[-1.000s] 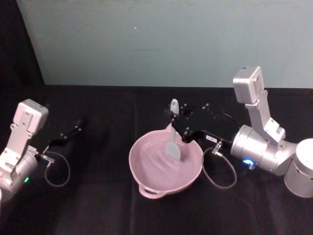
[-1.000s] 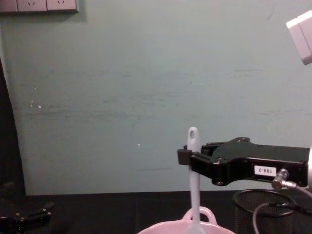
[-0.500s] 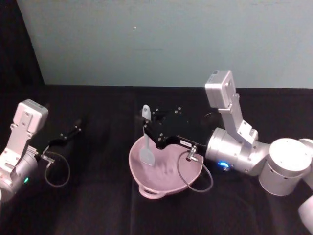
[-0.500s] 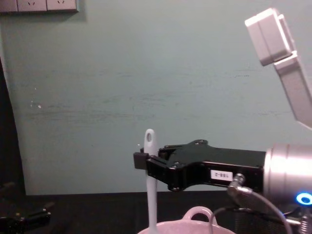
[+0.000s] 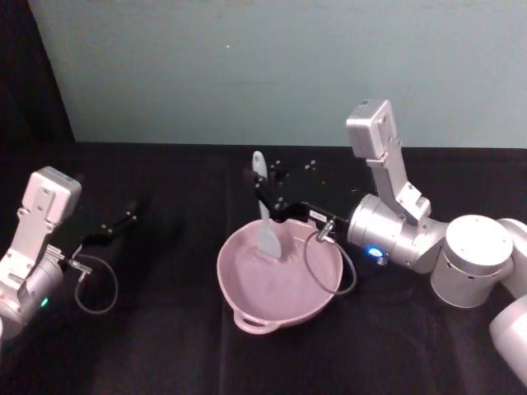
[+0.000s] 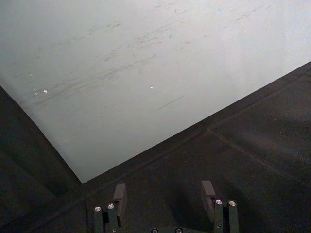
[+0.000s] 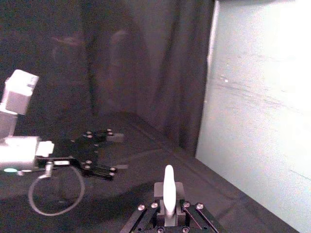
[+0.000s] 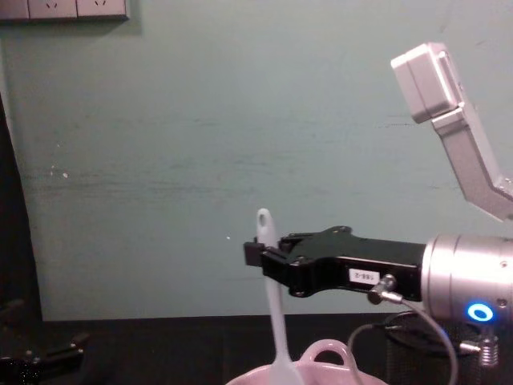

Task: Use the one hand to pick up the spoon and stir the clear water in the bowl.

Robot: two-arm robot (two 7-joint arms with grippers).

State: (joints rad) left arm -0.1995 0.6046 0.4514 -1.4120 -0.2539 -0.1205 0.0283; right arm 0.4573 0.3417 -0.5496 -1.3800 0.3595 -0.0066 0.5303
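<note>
The right gripper (image 5: 262, 183) reaches in level from the bowl's (image 5: 222, 271) right side, its silver wrist (image 5: 387, 239) low beyond the right rim and the black jaws out over the far rim, clamped tight on the upper handle of the white spoon (image 5: 265, 218). The spoon hangs nearly upright, the holed end standing above the jaws and the flat blade down inside the bowl close to its far wall; whether the blade meets the water I cannot tell. A grey cable (image 5: 329, 276) loops down from the wrist over the bowl's right rim. The left gripper (image 5: 130, 216) rests low, well off to the bowl's left, fingers (image 6: 120, 196) apart and holding nothing. The black table (image 5: 165, 346) lies bare but for a black mesh holder behind and to the right of the bowl, with the loop handle (image 5: 254, 323) on the near rim and the pale green wall (image 5: 247, 74) well behind it. From the chest, the right gripper (image 8: 258, 255) shows side-on well above the bowl (image 8: 327, 353), and the spoon (image 8: 274, 321) leans a little toward the arm as it drops to the rim. The right wrist view looks along the spoon (image 7: 168, 191) and across to the left gripper (image 7: 115, 153); the left wrist view looks along the spread left gripper (image 6: 164, 194) at bare cloth and wall.
</note>
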